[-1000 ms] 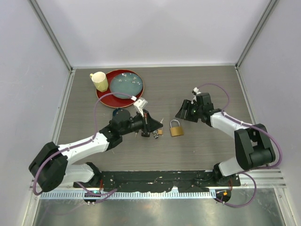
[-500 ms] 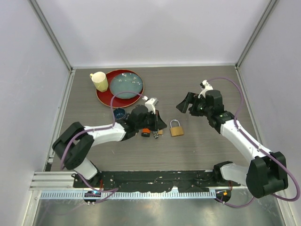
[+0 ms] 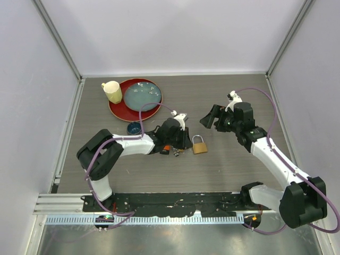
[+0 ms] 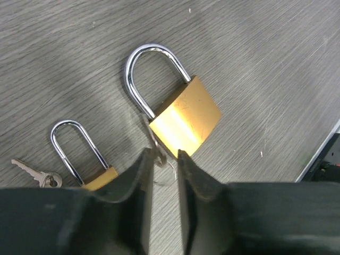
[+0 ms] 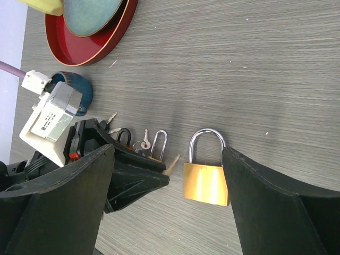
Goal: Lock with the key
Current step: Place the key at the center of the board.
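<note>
A large brass padlock (image 3: 200,145) with a silver shackle lies flat on the table, also in the left wrist view (image 4: 183,118) and the right wrist view (image 5: 206,181). My left gripper (image 3: 186,141) is just left of it, low over the table, its jaws nearly together on a small silver key (image 4: 153,144). The key's blade sticks out of the tips (image 5: 172,163) and points at the padlock's lower left corner. My right gripper (image 3: 213,117) is open and empty, up in the air beyond the padlock.
A small brass padlock (image 4: 81,155), another small dark lock (image 5: 123,136) and loose keys (image 5: 142,141) lie left of the big padlock. A small blue bowl (image 3: 134,128) sits behind them. A red tray (image 3: 118,109) with a plate and a yellow cup (image 3: 112,91) stand at back left.
My left gripper has come down low at the big padlock's left side. My right gripper rose and opened out at first, then held nearly still.
</note>
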